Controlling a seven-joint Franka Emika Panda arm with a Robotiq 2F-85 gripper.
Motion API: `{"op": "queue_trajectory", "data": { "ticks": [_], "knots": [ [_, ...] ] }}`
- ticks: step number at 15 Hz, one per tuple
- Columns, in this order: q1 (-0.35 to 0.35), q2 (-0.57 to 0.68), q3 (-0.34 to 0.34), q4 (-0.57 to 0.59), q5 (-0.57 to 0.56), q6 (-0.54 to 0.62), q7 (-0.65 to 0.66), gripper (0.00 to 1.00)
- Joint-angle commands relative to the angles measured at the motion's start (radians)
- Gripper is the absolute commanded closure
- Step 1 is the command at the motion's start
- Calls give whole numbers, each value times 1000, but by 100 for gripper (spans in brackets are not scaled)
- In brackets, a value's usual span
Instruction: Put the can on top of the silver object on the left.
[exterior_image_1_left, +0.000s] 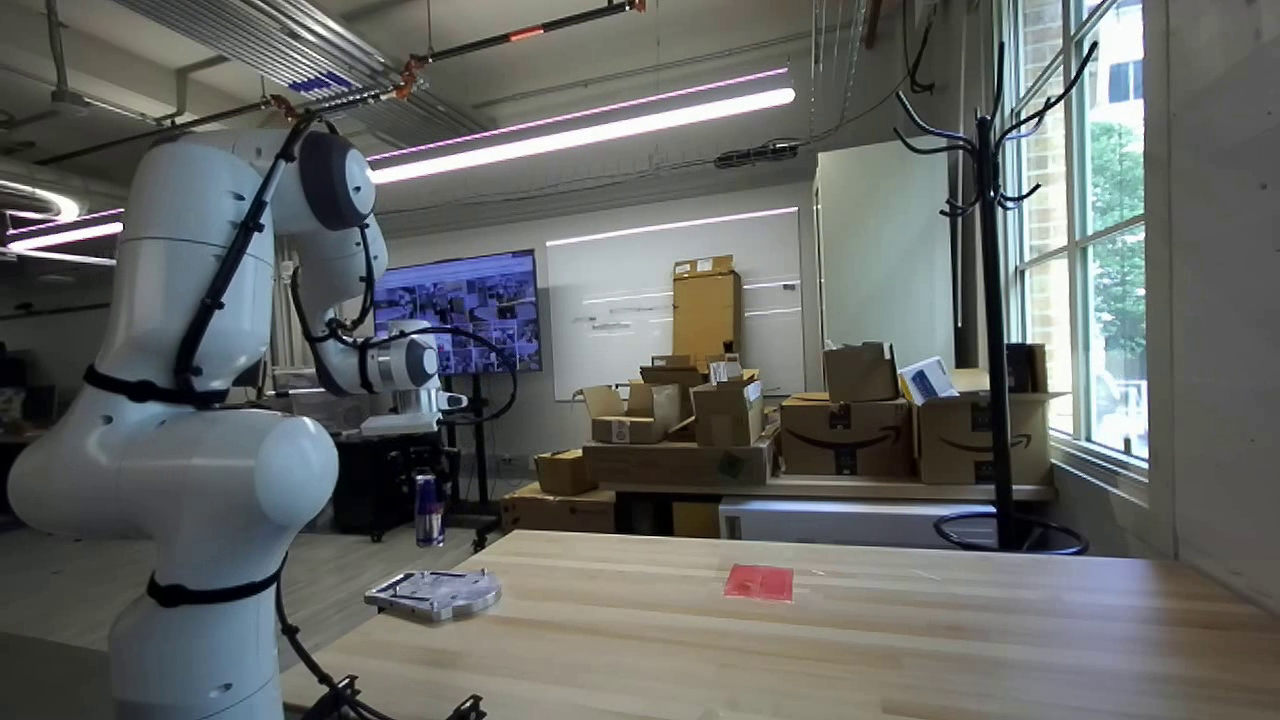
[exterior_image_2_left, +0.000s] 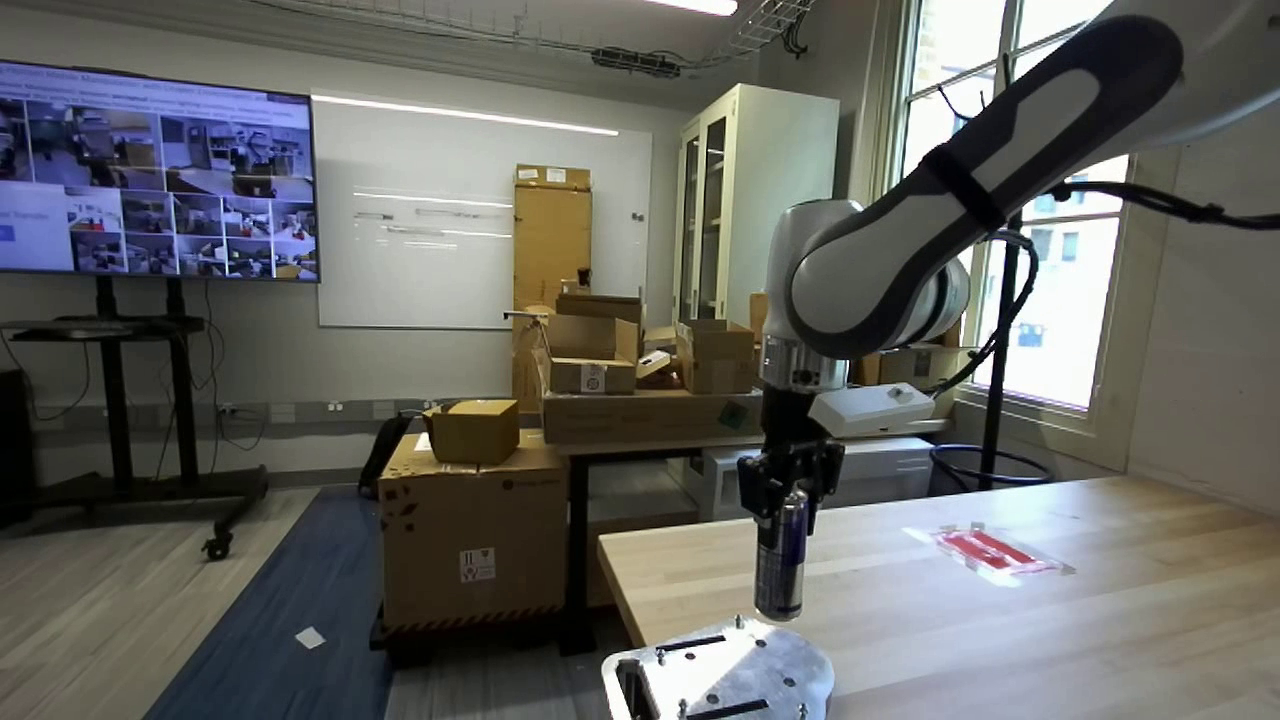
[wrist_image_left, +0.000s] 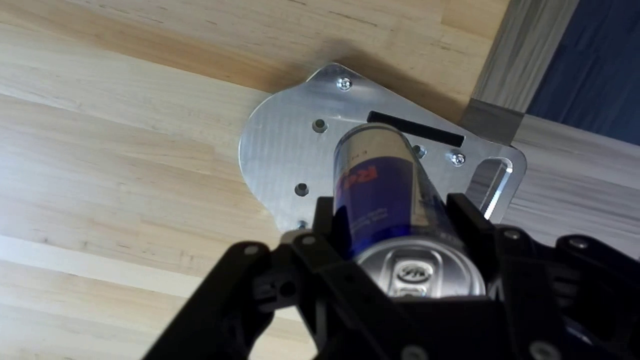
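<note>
Holding the can (wrist_image_left: 382, 200) roughly upright in the gripper (exterior_image_2_left: 790, 508), with jaws clamped on its upper part; dangling it above, and apart from, the silver plate (wrist_image_left: 285, 150) at the left edge of the wooden table (exterior_image_1_left: 900, 640), well left of the red patch (exterior_image_1_left: 758, 582) in both exterior views

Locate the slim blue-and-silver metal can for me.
In an exterior view, the can is right of centre, held by the black two-fingered gripper above the flat silver metal plate, not touching it.
</note>
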Motion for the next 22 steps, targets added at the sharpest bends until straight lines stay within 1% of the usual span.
{"op": "queue_trajectory", "data": {
  "ticks": [1, 5, 12, 22],
  "knots": [
    [8, 55, 8, 37, -32, 56, -8, 66],
    [18, 123, 1, 72, -51, 100, -11, 66],
    [32, 231, -19, 168, -90, 95, -1, 66],
    [31, 369, -32, 276, -75, 85, -17, 66]
  ]
}}
